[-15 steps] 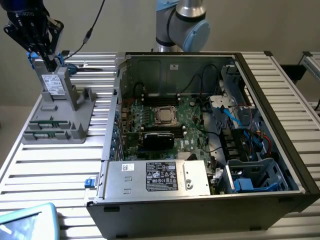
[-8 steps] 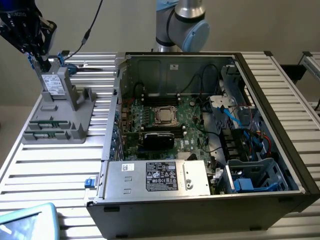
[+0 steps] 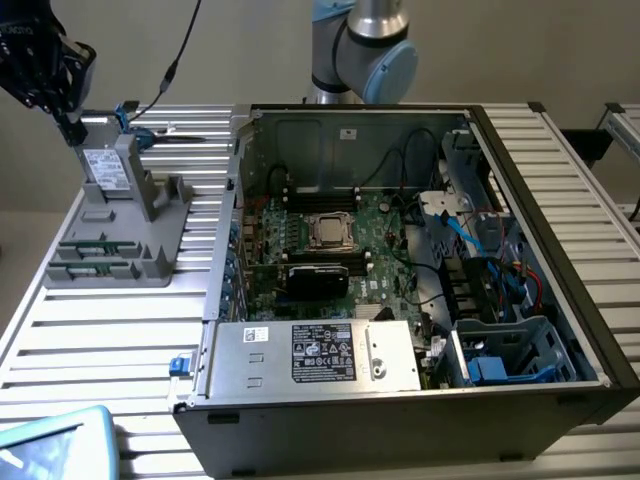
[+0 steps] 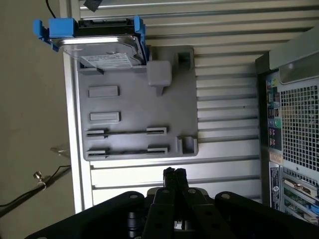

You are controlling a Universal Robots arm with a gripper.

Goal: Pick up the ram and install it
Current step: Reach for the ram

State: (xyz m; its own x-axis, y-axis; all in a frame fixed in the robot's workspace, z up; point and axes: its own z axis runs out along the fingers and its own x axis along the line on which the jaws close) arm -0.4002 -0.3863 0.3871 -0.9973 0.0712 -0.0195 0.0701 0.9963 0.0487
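Note:
Two thin green ram sticks stand on edge in the slots of a grey holder [image 3: 150, 262], one stick [image 3: 97, 245] just behind the other [image 3: 90, 269]. From the wrist camera they are narrow dark lines [image 4: 127, 132] between grey clips. My black gripper [image 3: 60, 85] hangs high above the holder's far corner at the exterior view's left, close to the upright drive. In the wrist view the gripper [image 4: 174, 174] is shut with nothing between its fingers, well above the table slats beside the holder. The open computer case [image 3: 240, 200] shows the motherboard with dark memory slots [image 3: 320, 190] behind the CPU socket [image 3: 328, 231].
A grey drive with a white sticker and blue tabs [image 3: 108, 165] stands upright at the holder's back. In the case, the silver power supply [image 3: 320, 355] sits at the front, with cables and blue drive bays [image 3: 500, 330] at the exterior view's right. A teal object [image 3: 50, 445] lies at the table's front corner.

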